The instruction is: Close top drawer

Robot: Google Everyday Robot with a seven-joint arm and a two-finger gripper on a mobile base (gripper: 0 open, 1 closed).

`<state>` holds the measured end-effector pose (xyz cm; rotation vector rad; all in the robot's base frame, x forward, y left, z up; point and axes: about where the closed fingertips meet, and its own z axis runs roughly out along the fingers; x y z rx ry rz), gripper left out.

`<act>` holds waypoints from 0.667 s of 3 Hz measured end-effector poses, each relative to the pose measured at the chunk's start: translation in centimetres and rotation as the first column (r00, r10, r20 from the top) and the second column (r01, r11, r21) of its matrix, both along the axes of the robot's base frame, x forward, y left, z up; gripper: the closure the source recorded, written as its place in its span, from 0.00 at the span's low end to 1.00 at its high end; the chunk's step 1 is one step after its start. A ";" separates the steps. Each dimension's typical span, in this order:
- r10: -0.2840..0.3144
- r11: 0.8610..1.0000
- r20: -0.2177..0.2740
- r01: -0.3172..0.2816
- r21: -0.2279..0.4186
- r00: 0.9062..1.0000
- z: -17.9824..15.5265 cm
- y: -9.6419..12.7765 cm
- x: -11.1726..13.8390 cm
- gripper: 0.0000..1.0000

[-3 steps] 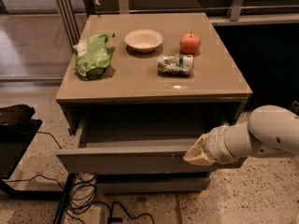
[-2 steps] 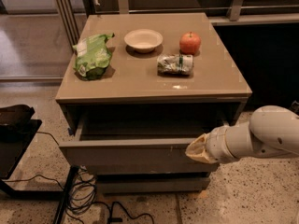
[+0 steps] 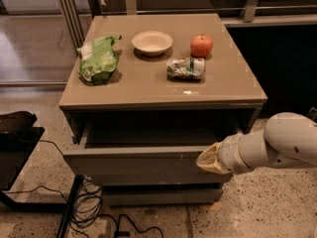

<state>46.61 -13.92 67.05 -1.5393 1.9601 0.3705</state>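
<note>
top drawer (image 3: 133, 163) of the grey-taupe cabinet (image 3: 163, 90) stands partly pulled out, its flat front panel forward of the cabinet face and the interior in shadow. gripper (image 3: 206, 160), on a white arm (image 3: 277, 145) entering from the right, sits at the right end of that front panel, apparently touching it; it holds nothing, but how far open it is cannot be told. on the cabinet top: green bag (image 3: 99, 59), white bowl (image 3: 152, 42), red apple (image 3: 201, 45), crumpled can (image 3: 185, 68). black cables (image 3: 91, 205) lie on the floor at lower left.
</note>
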 end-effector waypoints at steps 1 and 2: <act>0.000 1.000 0.000 0.000 0.000 1.000 0.0 0.0 0.0 0.35; 0.000 1.000 0.000 0.000 0.000 1.000 0.0 0.0 0.0 0.12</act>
